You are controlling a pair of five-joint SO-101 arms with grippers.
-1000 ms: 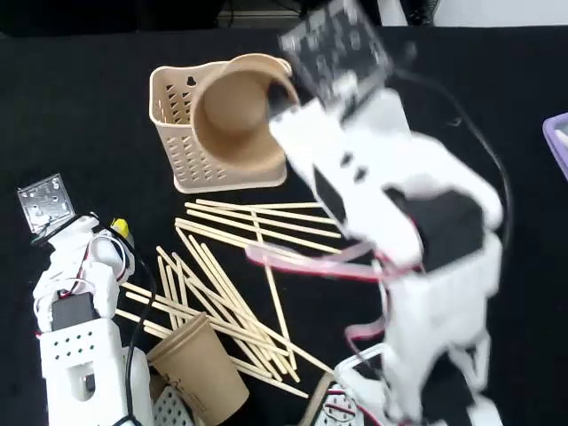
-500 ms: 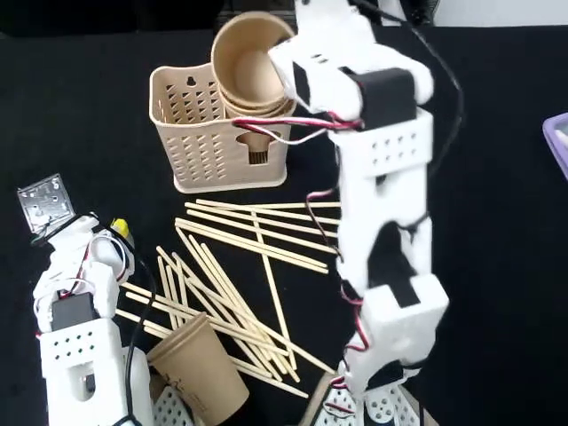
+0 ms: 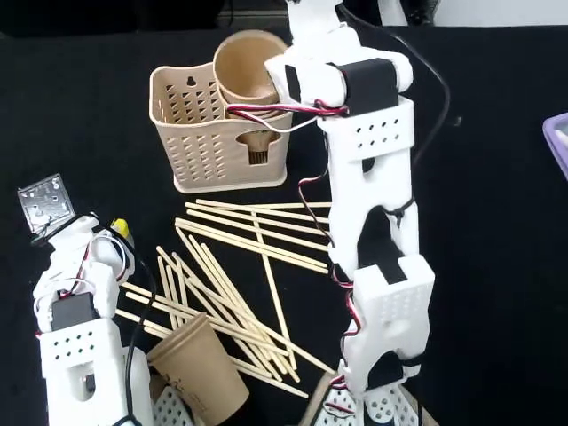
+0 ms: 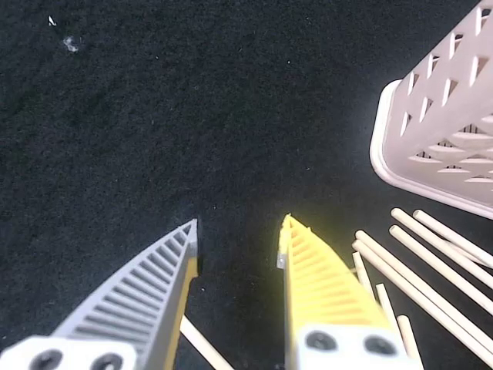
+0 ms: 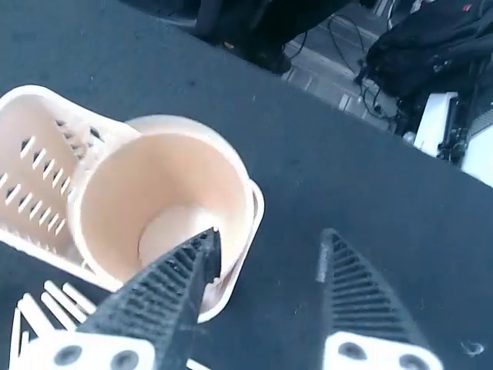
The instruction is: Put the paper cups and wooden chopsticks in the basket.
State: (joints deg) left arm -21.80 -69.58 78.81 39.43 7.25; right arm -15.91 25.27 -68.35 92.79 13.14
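The task is partly done. The nested paper cups (image 3: 244, 71) sit in the basket (image 3: 200, 151) toward the far edge of the counter (image 3: 497, 222), with the right gripper (image 5: 269, 239) spread and empty over them. A lone paper cup (image 3: 200, 368) lies tipped at the near edge. The wooden chopsticks (image 3: 240, 284) lie scattered mid-counter, none yet in the basket. The left gripper (image 4: 239, 223), also spread and empty, hovers beside them.

Lab or workshop, black-clothed table (image 3: 506, 293), cables (image 5: 366, 96) and black bag (image 5: 431, 42) on tiled floor (image 5: 323, 77) behind
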